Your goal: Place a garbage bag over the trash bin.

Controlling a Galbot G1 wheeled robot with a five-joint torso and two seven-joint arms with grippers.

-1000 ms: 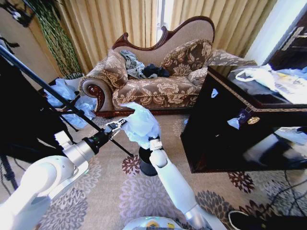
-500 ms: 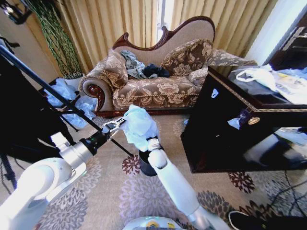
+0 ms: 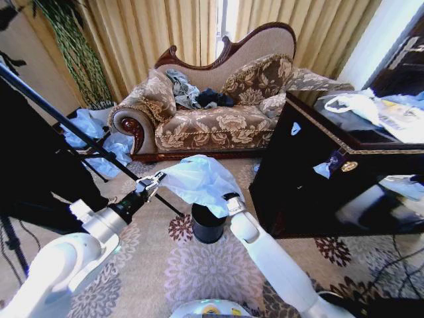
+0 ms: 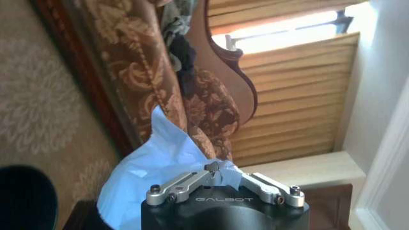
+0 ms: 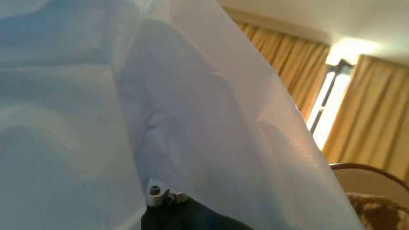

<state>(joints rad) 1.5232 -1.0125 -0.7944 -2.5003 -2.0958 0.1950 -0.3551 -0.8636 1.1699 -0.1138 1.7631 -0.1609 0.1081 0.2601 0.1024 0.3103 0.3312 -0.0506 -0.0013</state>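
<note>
Head view, centre: garbage bag (image 3: pixel 197 180) stretched between left gripper (image 3: pixel 150 185) and right gripper (image 3: pixel 231 199), above trash bin (image 3: pixel 208 223); wrist views: both clamped on bag; you should keep its mouth wide, centred over rim.

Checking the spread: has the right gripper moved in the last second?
Yes. The right gripper has swung right, from over the trash bin toward the black cabinet, stretching the garbage bag.
</note>
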